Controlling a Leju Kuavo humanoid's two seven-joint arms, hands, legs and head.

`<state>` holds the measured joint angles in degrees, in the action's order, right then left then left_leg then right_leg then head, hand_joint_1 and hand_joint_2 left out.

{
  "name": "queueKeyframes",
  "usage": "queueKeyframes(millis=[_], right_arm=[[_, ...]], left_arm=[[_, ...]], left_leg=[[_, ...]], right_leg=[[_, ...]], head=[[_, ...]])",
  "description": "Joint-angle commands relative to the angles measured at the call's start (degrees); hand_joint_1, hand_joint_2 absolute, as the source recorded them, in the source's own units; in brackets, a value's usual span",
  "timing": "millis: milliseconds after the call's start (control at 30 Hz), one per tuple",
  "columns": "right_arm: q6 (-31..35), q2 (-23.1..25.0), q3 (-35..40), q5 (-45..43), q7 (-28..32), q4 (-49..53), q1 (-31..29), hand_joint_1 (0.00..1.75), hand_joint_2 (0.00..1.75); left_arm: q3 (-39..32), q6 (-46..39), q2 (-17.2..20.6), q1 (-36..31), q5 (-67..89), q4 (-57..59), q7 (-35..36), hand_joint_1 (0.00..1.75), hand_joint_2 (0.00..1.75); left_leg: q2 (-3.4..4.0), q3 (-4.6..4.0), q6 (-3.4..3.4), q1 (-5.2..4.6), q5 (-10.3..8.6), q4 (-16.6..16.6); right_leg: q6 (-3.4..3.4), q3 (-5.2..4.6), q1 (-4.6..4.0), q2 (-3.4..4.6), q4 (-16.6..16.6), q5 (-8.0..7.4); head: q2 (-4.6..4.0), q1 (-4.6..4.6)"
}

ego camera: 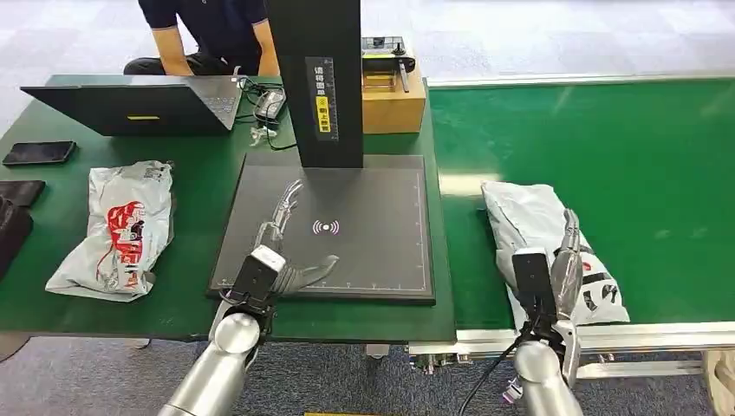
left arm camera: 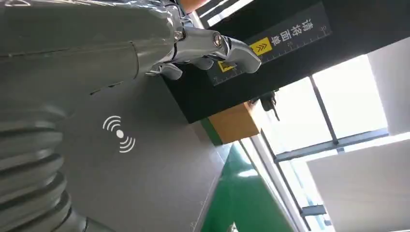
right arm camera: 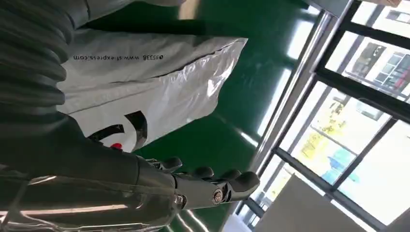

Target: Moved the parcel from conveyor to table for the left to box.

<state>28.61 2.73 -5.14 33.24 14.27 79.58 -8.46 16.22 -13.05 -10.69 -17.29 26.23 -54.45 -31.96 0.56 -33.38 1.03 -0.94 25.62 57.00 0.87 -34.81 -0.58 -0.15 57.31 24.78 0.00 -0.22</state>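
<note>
Right hand (ego camera: 565,260) hovers right over the white plastic parcel (ego camera: 542,230) on the green conveyor (ego camera: 624,156), fingers straight, empty; parcel's long axis runs away from robot.

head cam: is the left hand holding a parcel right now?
No. The left hand lies open and empty over the dark scanner pad, and the parcel on the table lies apart from it.

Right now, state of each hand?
Left hand: open, empty, over the dark grey scanner pad.
Right hand: open, over the white plastic parcel, not gripping.
</note>
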Motion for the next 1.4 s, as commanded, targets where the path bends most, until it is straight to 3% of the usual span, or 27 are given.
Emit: queueKeyframes(millis=[33,1400], right_arm=[[-0.57,0.32,-4.89,-1.08,-0.53,-6.12,-2.19,0.0,1.75],[-2.41,2.5,-8.72,0.77,-2.03,-12.25,-2.48,0.0,1.75]], left_arm=[[0.32,0.19,0.58,-0.95,-0.09,1.9,0.42,0.0,1.75],[0.14,0.81,0.61,-1.29,0.43,2.93,-0.44,0.0,1.75]], left_leg=[[-0.08,0.34,-0.18,0.05,0.04,-0.13],[-0.01,0.28,-0.16,0.05,0.06,-0.09]], right_leg=[[-0.13,0.36,0.0,-0.01,-0.13,0.05],[-0.09,0.27,-0.01,0.04,-0.1,0.04]], head=[[0.0,0.0],[0.0,0.0]])
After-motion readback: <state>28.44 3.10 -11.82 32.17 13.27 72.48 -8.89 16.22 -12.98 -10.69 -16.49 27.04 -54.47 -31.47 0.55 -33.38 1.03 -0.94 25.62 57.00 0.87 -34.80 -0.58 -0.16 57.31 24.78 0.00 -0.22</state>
